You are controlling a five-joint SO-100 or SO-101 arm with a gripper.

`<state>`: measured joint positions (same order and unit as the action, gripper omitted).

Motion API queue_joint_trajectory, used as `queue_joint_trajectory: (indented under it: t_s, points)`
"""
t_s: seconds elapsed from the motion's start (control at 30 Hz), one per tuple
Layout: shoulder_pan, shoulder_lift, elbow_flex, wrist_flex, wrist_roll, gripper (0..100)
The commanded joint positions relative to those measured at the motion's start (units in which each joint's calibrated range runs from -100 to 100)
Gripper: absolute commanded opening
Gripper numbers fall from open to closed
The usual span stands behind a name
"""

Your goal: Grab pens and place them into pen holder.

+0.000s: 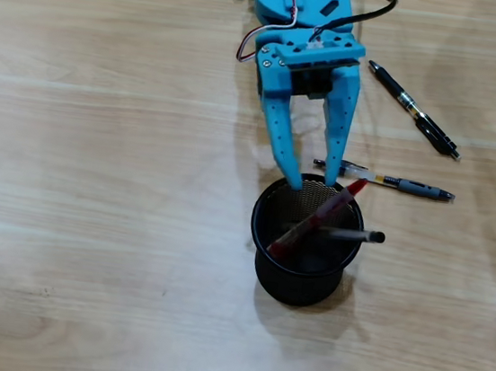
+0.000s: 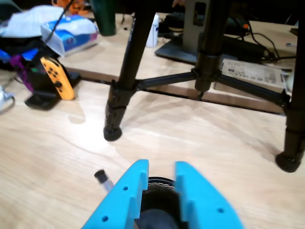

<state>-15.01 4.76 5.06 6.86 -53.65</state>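
Note:
The black wire-mesh pen holder (image 1: 306, 242) stands at the middle of the table. A red translucent pen (image 1: 321, 215) and a clear pen with a black cap (image 1: 355, 236) lean inside it, their ends over the rim. My blue gripper (image 1: 313, 183) hangs open over the holder's far rim with nothing between its fingers. A grey-and-white pen (image 1: 393, 182) lies on the table just right of the fingertips. A black pen (image 1: 413, 109) lies farther up and right. In the wrist view the gripper (image 2: 162, 168) frames the holder's rim (image 2: 159, 182), and a black pen cap (image 2: 101, 176) pokes out at the left.
Black tripod legs (image 2: 125, 76) stand on the table ahead of the gripper in the wrist view. Beyond them lie an orange controller (image 2: 56, 78), a tissue pack (image 2: 69, 34) and cables.

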Motion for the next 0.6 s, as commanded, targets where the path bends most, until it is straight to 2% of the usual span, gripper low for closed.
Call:
queue_joint_trajectory:
  t_s: [0.0,0.07,0.4,0.57]
  points:
    - [-1.4,-5.2,-0.4,-0.3,4.5,2]
    - [-1.8,-6.6,-0.4,1.0,5.9,2]
    - [-6.3,-15.4,-1.4,25.4,15.6,2]
    - [-9.5,-17.1,-1.4,33.6,20.0,2]
